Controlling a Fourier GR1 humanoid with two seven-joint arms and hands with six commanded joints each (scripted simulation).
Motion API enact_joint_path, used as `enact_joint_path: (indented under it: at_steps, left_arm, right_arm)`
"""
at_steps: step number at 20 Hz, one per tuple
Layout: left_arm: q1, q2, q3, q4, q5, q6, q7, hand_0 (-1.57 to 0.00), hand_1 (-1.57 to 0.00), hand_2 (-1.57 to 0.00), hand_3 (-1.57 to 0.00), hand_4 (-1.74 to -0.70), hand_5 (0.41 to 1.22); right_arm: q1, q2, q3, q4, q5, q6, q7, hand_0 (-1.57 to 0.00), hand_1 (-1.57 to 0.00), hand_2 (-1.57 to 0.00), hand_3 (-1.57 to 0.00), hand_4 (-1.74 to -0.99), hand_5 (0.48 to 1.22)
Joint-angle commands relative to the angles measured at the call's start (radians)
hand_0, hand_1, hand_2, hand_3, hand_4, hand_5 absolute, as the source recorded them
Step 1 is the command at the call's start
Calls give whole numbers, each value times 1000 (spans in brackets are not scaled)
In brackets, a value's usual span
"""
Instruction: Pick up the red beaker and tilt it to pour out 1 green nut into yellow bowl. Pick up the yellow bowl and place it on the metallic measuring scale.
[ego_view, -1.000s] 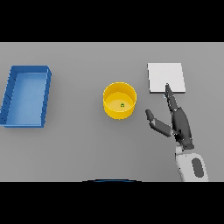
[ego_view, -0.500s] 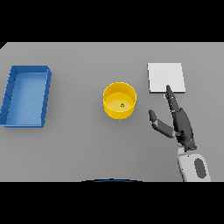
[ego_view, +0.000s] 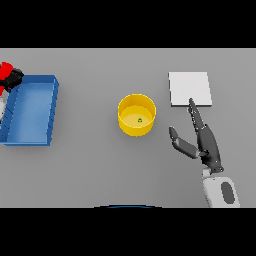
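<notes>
Yellow bowl (ego_view: 136, 115) at table (ego_view: 100, 170) centre, green nut (ego_view: 139, 120) inside, pouring apparently done; right hand (ego_view: 202, 142) beside it, fingers straight, thumb spread, seemingly for grasping. Scale (ego_view: 189, 88) toward far right edge; left hand (ego_view: 11, 78) curled round red beaker (ego_view: 5, 71) above blue tray (ego_view: 30, 109), far left corner.

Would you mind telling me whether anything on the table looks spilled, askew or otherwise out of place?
Nothing looks spilled. The yellow bowl stands upright with one green nut inside. The only oddity is the red beaker at the far left edge, by the blue tray's far corner, in the left hand. The right hand rests open below the scale.
</notes>
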Motion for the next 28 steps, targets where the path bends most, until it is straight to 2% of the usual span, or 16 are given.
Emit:
enact_joint_path:
  at_steps: [1,2,3,5,6,7,9,11,14,15,16,17,19,21,23,28]
  left_arm:
    - [33,11,-10,-82,9,-19,49,-1571,-1571,-1526,-1525,-1521,818]
    - [68,26,-22,-153,28,-72,39,-1469,-1344,-1276,-1318,-1369,774]
    - [109,34,-26,-224,57,-115,52,-1175,-1075,-1021,-1055,-1232,737]
    - [151,46,-9,-299,128,-187,74,-751,-687,-653,-675,-1050,683]
    - [158,60,-26,-322,120,-210,104,-601,-550,-522,-539,-976,664]
    - [161,77,-39,-345,113,-229,133,-481,-440,-418,-431,-915,651]
    - [175,80,-71,-357,89,-244,162,-307,-281,-267,-276,-843,632]
    - [175,84,-89,-354,61,-238,177,-196,-179,-170,-176,-813,627]
    - [166,83,-94,-350,39,-212,154,-100,-91,-87,-90,-783,631]
    - [169,79,-92,-353,41,-205,135,-80,-73,-69,-72,-776,631]
    - [174,80,-84,-371,49,-196,121,-64,-58,-55,-57,-778,633]
    - [180,78,-77,-383,56,-187,102,-51,-46,-44,-45,-779,635]
    - [196,63,-65,-401,76,-171,87,-32,-29,-28,-29,-786,652]
    - [206,51,-62,-415,86,-164,65,-20,-18,-17,-18,-798,661]
    - [207,48,-65,-427,88,-164,88,-13,-11,-11,-11,-800,673]
    - [219,39,-68,-447,98,-166,106,-3,-3,-3,-3,-811,688]
  right_arm:
    - [-2,-1,-3,-3,-6,1,7,1,1,1,1,-1155,670]
    - [3,0,0,-3,-4,3,0,1,1,1,1,-1153,670]
    - [-8,2,-1,-4,0,-3,16,1,1,1,1,-1151,670]
    - [-1,-1,0,-11,0,-2,0,1,1,1,1,-1150,671]
    - [9,0,0,-9,-3,1,-9,1,1,1,1,-1153,670]
    - [1,-2,-5,-10,-13,5,8,1,1,1,1,-1155,670]
    - [-1,-4,-4,-3,-4,0,8,1,1,1,1,-1155,670]
    - [-6,-6,-2,4,16,-14,6,1,1,1,1,-1157,665]
    - [-4,-11,-1,-5,27,-20,10,1,1,1,1,-1154,657]
    - [-2,-5,7,-7,37,-23,25,1,1,1,1,-1144,644]
    - [-7,-12,15,-13,77,-43,72,1,1,1,1,-1131,631]
    - [-22,-27,22,-11,89,-32,77,1,1,1,1,-1115,638]
    - [-63,-66,57,3,115,23,52,1,1,1,1,-1080,662]
    - [-124,-140,90,18,184,73,85,1,1,1,1,-1103,662]
    - [-178,-193,141,36,278,102,111,1,1,1,1,-1128,637]
    - [-350,-310,266,110,459,192,51,1,1,1,1,-1152,632]
